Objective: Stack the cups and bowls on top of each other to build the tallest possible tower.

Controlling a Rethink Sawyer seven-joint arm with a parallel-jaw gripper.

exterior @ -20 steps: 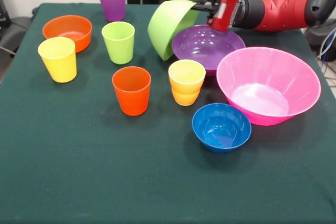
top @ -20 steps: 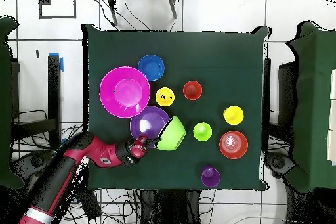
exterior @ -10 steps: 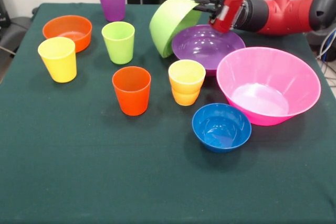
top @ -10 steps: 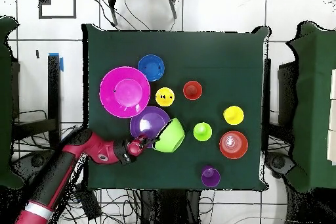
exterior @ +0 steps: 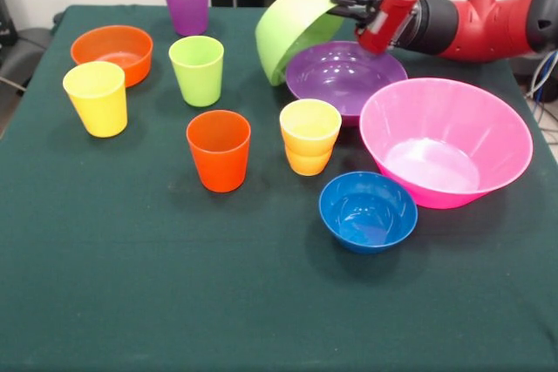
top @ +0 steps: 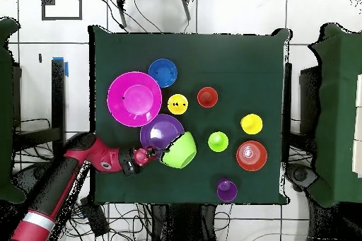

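- The gripper [exterior: 342, 3] is clamped on the rim of the lime green bowl [exterior: 292, 30], holding it tipped on its side, its lower edge over the far-left rim of the purple bowl [exterior: 344, 76].
- Just right of the purple bowl sits the big pink bowl [exterior: 445, 139], their rims touching or nearly so; the blue bowl [exterior: 367, 210] lies nearer, beside the pink one.
- Left of the held bowl stand the lime green cup [exterior: 197, 70] and, farther back, the purple cup [exterior: 187, 3].
- The yellow-orange cup [exterior: 309, 135] and orange-red cup [exterior: 219, 150] stand mid-table; the yellow cup [exterior: 96, 98] and orange bowl [exterior: 112, 52] stand at the left.
- The near edge of the green table [exterior: 174, 302] lies open.
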